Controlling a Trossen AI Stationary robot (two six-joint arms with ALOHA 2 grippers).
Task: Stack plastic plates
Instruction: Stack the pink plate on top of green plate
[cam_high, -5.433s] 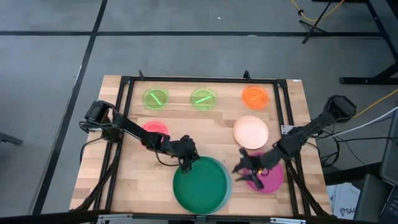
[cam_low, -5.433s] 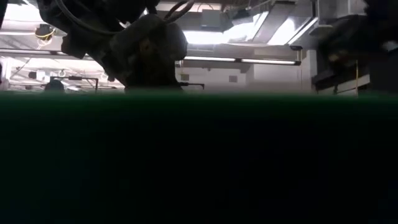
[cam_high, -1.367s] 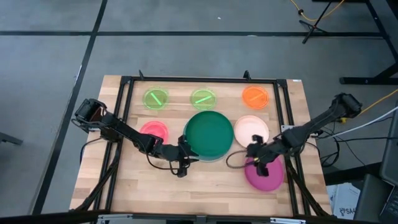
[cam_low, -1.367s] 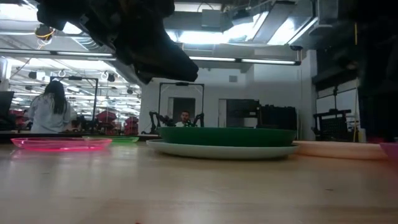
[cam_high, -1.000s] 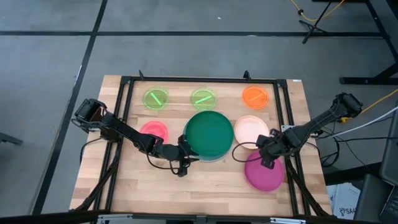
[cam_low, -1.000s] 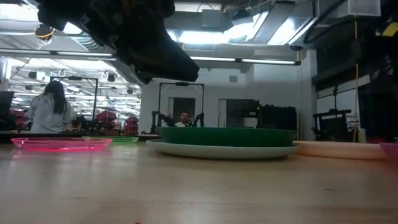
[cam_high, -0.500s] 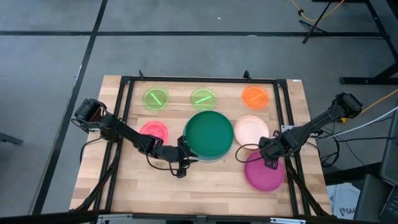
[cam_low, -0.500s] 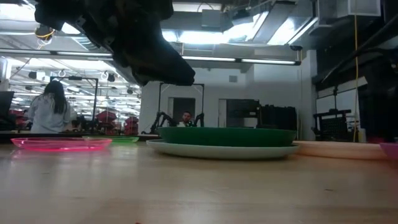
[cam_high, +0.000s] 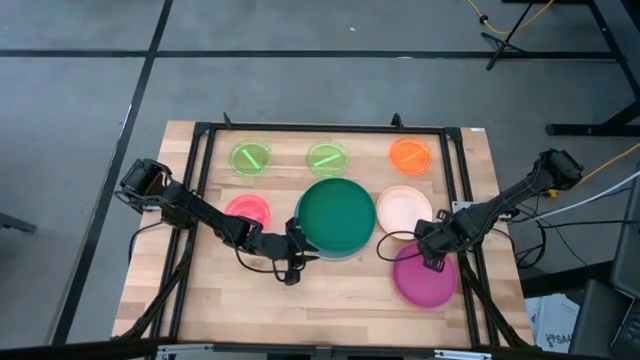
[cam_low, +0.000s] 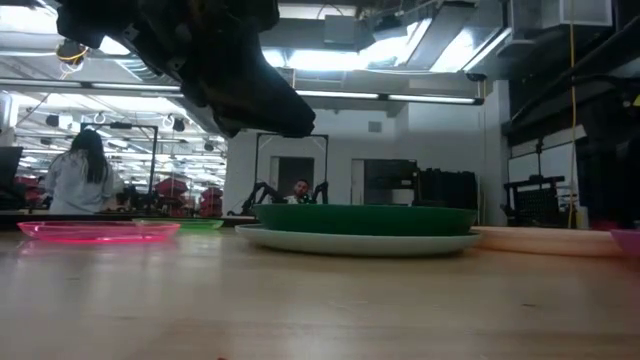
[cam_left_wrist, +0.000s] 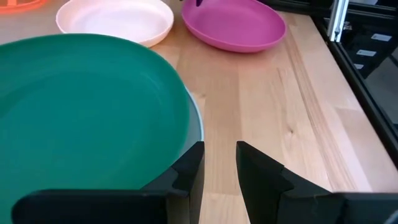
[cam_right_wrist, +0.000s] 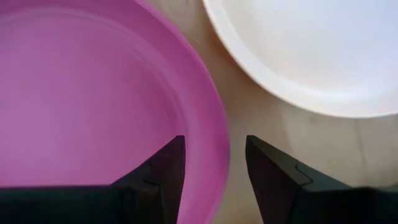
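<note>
The dark green plate (cam_high: 337, 217) sits in the light blue plate (cam_left_wrist: 198, 122) at the table's middle, seen too in the low view (cam_low: 365, 218). My left gripper (cam_high: 298, 256) (cam_left_wrist: 219, 152) is open beside the stack's near left rim, touching nothing. The magenta plate (cam_high: 425, 278) lies flat at the near right. My right gripper (cam_high: 430, 252) (cam_right_wrist: 214, 146) is open over its far rim (cam_right_wrist: 217, 155), one finger above the inside and one outside. The cream plate (cam_high: 404, 211) lies just beyond it.
A pink plate (cam_high: 247, 210) lies left of the stack. Two lime green plates (cam_high: 251, 157) (cam_high: 327, 158) and an orange plate (cam_high: 410, 154) line the far edge. Black frame rails (cam_high: 455, 170) border the table. People show in the room behind (cam_low: 78, 180).
My right gripper has moved a little toward the far edge, onto the magenta plate's far rim. The stack has moved from the near edge to the table's middle; the other plates have stayed where they were.
</note>
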